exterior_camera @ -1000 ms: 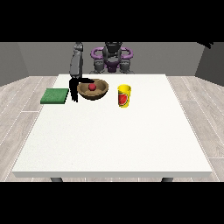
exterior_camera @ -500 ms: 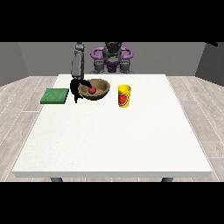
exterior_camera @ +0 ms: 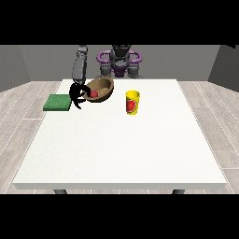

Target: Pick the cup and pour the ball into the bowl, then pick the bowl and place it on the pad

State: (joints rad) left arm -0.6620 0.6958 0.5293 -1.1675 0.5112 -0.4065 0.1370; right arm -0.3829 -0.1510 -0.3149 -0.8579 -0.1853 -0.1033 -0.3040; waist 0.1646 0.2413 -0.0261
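Spanning pale plank flooring between grey walls, a white bench (exterior_camera: pixel 121 140), brown bowl (exterior_camera: pixel 101 88) tilted — red ball (exterior_camera: pixel 94 93) inside, rim clasped by curled fingers of the hand at the view's left (exterior_camera: pixel 76 94), beside green pad (exterior_camera: pixel 57 102), yellow cup (exterior_camera: pixel 132 102) upright nearby.

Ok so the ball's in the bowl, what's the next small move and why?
Probably carry the bowl sideways toward the green pad: the hand at the view's left grips its rim, it's tilted up, the ball is inside, and the pad lies just beside.
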